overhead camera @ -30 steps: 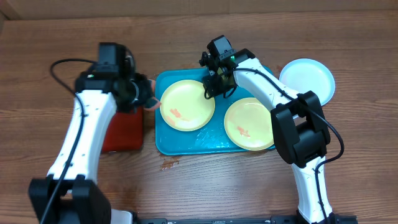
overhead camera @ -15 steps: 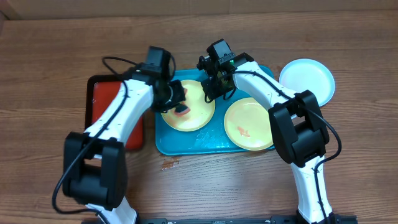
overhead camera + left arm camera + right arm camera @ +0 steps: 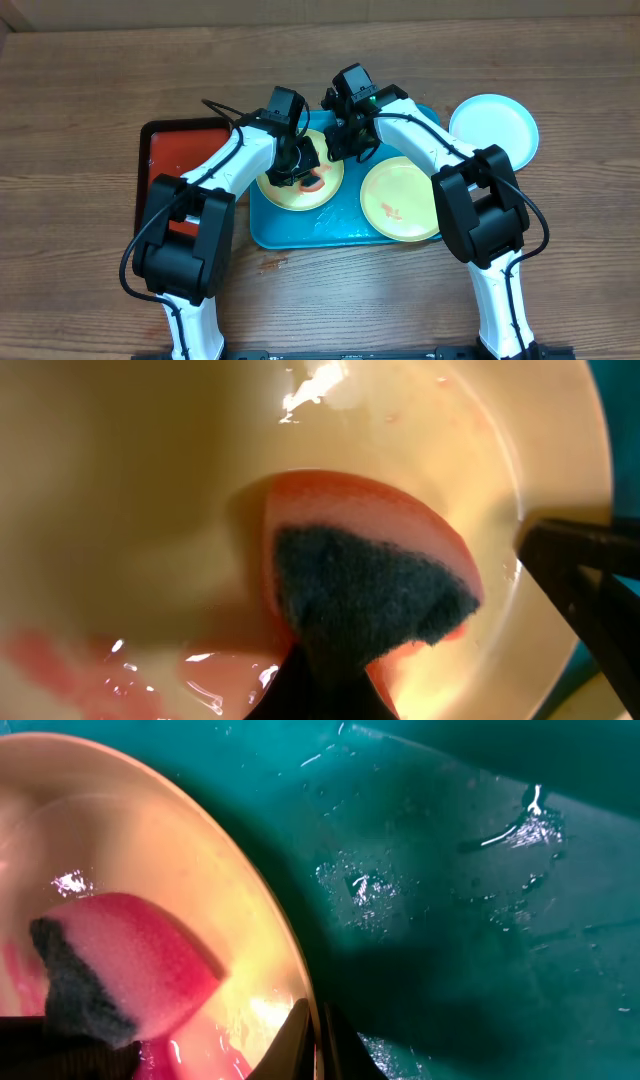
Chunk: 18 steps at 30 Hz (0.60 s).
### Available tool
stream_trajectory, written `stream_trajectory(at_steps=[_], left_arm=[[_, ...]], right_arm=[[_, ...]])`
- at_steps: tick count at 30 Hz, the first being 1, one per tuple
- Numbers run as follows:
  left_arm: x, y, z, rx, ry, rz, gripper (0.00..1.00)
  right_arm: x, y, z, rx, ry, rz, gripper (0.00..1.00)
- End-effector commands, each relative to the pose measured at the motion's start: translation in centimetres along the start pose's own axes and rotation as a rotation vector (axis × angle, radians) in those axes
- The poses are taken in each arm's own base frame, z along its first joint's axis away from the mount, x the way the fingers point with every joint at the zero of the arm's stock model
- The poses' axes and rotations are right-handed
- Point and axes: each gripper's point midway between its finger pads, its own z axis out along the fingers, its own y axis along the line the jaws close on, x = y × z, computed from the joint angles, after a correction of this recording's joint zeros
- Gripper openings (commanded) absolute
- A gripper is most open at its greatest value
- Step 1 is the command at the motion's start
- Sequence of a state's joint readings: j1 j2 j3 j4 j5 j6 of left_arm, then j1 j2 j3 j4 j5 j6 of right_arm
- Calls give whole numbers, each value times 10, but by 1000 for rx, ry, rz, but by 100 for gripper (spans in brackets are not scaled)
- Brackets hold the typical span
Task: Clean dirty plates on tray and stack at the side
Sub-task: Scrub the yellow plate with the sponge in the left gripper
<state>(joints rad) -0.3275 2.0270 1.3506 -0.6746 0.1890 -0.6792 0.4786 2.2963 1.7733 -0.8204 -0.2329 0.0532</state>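
Your left claw [image 3: 303, 172] clenched on sponge [image 3: 370, 590], pressing it on yellow plate [image 3: 278, 195] in tray [image 3: 300, 235]. Right claw [image 3: 347, 143] pinches plate rim. Plate looks light, stiff, wet-slippery: hold at rim, expect sliding.

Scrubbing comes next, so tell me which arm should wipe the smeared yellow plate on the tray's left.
Left. The left gripper holds the sponge down on that yellow plate, right by the smears. The right gripper only pinches the plate's rim, apparently steadying it.
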Motion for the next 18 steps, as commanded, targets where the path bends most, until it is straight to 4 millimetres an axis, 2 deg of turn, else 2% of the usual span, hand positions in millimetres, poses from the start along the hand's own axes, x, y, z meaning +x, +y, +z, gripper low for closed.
stream_trajectory(at_steps=[1, 6, 9, 14, 18], left_arm=[[-9, 61, 13, -276, -64, -41, 4], [-25, 104, -16, -491, -153, -54, 4], [-31, 115, -29, -552, -174, -59, 4], [-47, 105, -44, -548, -192, 0, 4], [-64, 87, -68, -526, -226, 3, 4]], right_arm=[[10, -15, 7, 64, 30, 50, 4], [10, -15, 7, 66, 32, 50, 4], [10, -15, 7, 66, 33, 50, 4], [10, -15, 7, 66, 33, 49, 4], [10, -16, 7, 70, 32, 49, 4]])
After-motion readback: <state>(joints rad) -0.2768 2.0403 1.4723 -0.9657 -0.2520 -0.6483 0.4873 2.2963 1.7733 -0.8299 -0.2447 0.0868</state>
